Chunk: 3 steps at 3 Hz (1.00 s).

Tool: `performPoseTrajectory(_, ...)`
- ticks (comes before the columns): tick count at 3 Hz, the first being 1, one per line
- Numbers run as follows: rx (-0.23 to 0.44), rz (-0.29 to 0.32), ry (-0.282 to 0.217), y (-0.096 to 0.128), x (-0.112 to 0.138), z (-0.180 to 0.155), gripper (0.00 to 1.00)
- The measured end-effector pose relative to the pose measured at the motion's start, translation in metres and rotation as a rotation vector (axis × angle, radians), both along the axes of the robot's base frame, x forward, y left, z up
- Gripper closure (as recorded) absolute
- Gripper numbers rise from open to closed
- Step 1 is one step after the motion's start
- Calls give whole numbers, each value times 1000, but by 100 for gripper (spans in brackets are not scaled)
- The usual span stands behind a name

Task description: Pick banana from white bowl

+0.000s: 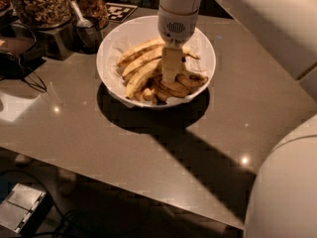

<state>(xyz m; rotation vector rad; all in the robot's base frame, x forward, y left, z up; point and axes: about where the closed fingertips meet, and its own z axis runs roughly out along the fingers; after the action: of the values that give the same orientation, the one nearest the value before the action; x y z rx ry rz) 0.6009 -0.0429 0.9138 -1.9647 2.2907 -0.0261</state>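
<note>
The white bowl (111,43) stands on the grey table, at the back and a little left of middle, and holds several bananas. A thick, curved, brown-speckled banana (179,89) lies at the front right of the pile. Three slimmer long bananas (140,51) lie at the left, and short ones sit at the front. My gripper (171,77) hangs straight down from the white wrist into the middle of the bowl. Its tip is down among the bananas, right at the curved banana's upper edge. The wrist hides the fruit behind it.
Glass jars of nuts or granola (39,4) and a metal cup with a scoop (86,31) stand at the back left, close to the bowl. Dark cables (25,73) lie at the left. The table's front edge (124,175) runs diagonally. My white arm (282,182) fills the right side.
</note>
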Motion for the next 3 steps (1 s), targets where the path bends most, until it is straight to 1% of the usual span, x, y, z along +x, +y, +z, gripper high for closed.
performPoseTrajectory(1, 0, 0, 0, 0, 0, 2, 63)
performPoseTrajectory(2, 0, 0, 0, 0, 0, 2, 86)
performPoseTrajectory(3, 0, 0, 0, 0, 0, 2, 100)
